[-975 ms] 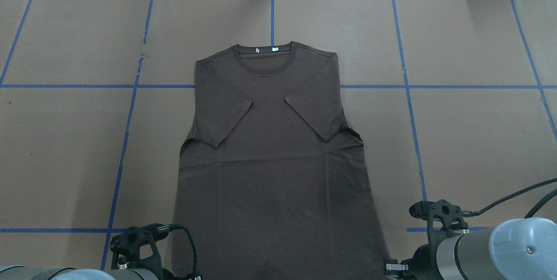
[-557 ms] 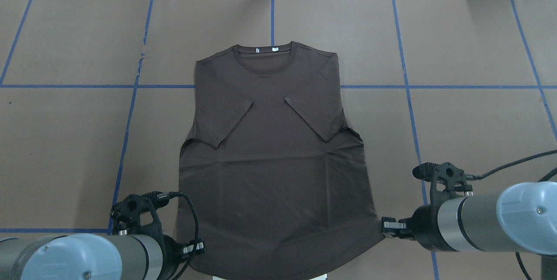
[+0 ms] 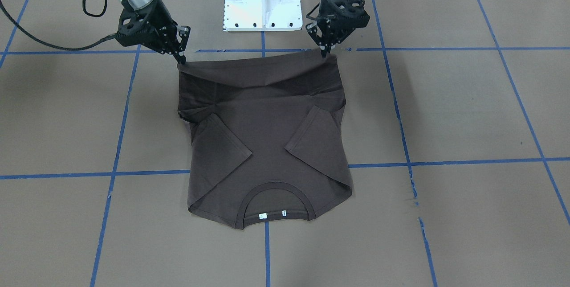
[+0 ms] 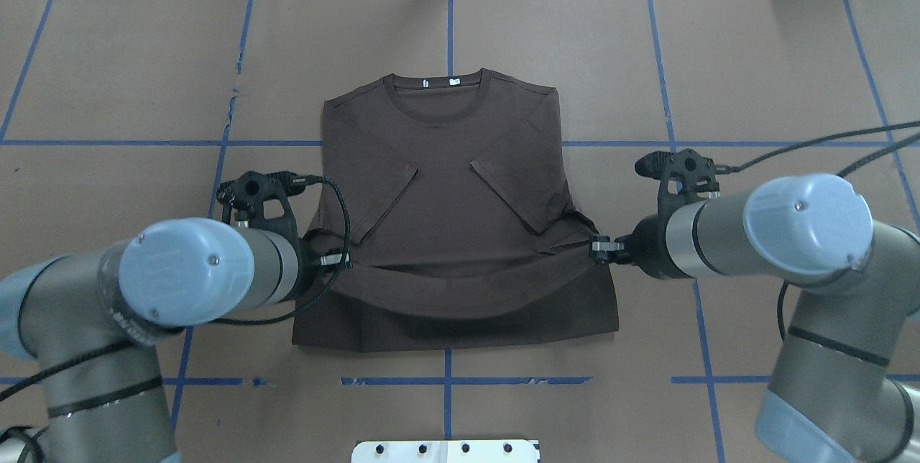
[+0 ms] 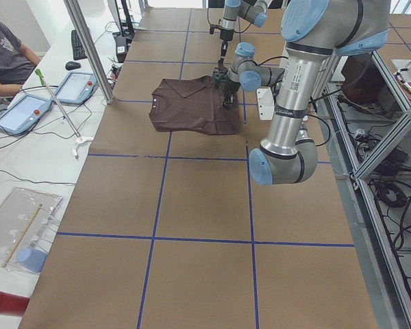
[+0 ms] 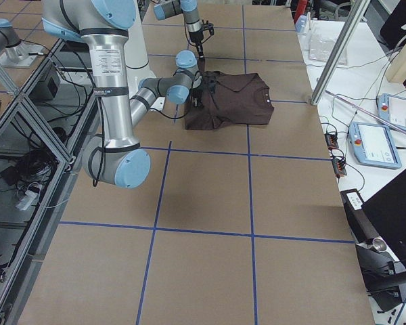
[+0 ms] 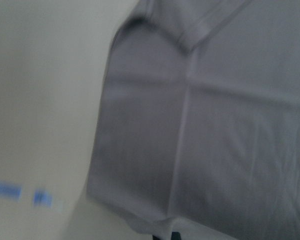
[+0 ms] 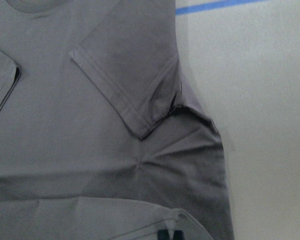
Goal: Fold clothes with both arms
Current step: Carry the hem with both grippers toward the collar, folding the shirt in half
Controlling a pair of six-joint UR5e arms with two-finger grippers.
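The dark brown T-shirt (image 4: 445, 182) lies flat on the brown paper, collar (image 4: 436, 96) at the far side and both sleeves folded inward. My left gripper (image 4: 338, 259) is shut on the hem's left corner. My right gripper (image 4: 598, 247) is shut on the hem's right corner. Both hold the hem raised over the shirt's lower half, so the bottom part is doubled over. In the front-facing view the right gripper (image 3: 181, 60) and the left gripper (image 3: 324, 51) hold the hem taut between them. Each wrist view shows shirt cloth (image 7: 215, 125) (image 8: 90, 125) below its gripper.
The white pedestal base (image 3: 262, 2) stands at the near table edge between the arms. Blue tape lines (image 4: 675, 143) divide the paper. A black cable (image 4: 812, 143) trails from the right wrist. An operator (image 5: 7, 51) sits beyond the far edge with tablets (image 5: 27, 110).
Both grippers have moved away from the near edge toward the collar with the hem corners in them. The shirt's bottom has lifted and folded over its lower half.
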